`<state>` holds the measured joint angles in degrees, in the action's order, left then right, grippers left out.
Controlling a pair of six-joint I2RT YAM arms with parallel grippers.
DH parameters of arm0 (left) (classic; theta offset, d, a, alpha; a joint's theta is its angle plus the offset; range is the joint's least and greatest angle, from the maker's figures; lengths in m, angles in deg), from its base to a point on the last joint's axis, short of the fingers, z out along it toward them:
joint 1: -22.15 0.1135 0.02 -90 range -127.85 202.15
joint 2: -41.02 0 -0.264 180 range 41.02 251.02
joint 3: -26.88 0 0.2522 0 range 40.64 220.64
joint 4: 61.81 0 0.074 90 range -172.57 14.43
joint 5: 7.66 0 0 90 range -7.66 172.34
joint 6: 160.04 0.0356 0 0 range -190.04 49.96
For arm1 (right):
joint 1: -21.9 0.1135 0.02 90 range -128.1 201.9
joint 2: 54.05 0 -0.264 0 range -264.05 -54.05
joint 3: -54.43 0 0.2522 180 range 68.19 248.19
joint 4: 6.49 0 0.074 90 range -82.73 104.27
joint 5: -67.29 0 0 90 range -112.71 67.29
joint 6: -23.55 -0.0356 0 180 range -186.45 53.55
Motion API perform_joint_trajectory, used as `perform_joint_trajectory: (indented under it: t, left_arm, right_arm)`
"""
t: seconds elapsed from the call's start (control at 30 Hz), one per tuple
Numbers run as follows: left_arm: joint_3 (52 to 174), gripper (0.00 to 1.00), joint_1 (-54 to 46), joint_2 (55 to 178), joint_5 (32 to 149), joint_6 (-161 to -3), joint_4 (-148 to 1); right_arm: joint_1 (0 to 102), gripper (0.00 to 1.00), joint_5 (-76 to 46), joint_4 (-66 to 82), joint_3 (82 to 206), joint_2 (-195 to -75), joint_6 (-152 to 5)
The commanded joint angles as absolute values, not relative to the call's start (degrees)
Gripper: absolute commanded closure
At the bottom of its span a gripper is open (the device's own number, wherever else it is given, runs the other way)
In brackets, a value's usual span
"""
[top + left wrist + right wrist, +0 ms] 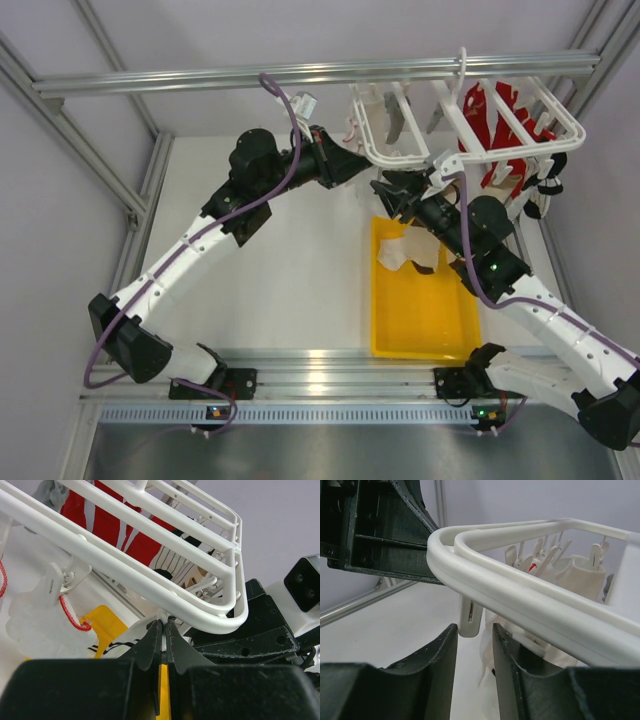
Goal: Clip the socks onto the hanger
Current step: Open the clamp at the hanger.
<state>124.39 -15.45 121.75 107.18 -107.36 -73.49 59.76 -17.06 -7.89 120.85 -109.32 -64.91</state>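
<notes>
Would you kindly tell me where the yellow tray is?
In the top view, the yellow tray lies on the table right of centre, below the hanger, with socks hanging over its far end.

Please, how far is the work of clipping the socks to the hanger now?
Done: some pale pieces, likely socks, already hang from clips on the hanger. In hand: the shut left gripper is at the hanger's corner, and the open right gripper sits just below a free clip. Left: no sock is seen lying in the yellow tray.
</notes>
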Motion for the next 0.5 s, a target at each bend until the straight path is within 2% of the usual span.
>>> perform_joint_trajectory:
  t: [0.0, 0.13, 0.27, 0.37, 0.4, 0.47]
  left_arm:
    - [123.43, 1.0, -16.61, 120.3, 110.2, -108.45, -72.41]
    - [123.43, 1.0, -16.52, 120.56, 109.93, -108.8, -72.32]
    - [123.43, 1.0, -16.61, 120.65, 110.11, -108.98, -72.32]
    - [123.26, 1.0, -16.7, 120.39, 110.2, -108.98, -72.32]
    - [123.17, 1.0, -16.78, 120.39, 110.2, -108.98, -72.24]
    - [123.08, 1.0, -16.7, 120.04, 110.11, -108.8, -72.32]
  right_arm:
    - [60.13, 0.66, -17.0, -15.05, 124.26, -109.25, -63.99]
    - [60.22, 0.63, -15.16, -15.58, 124.26, -109.16, -64.17]
    - [60.3, 0.64, -15.59, -15.76, 124.44, -109.42, -63.64]
    - [60.22, 0.76, -15.77, -15.41, 124.61, -109.51, -63.2]
    - [60.22, 0.88, -15.85, -15.4, 124.53, -109.51, -63.11]
    - [60.3, 0.98, -15.94, -15.4, 124.35, -109.51, -62.76]
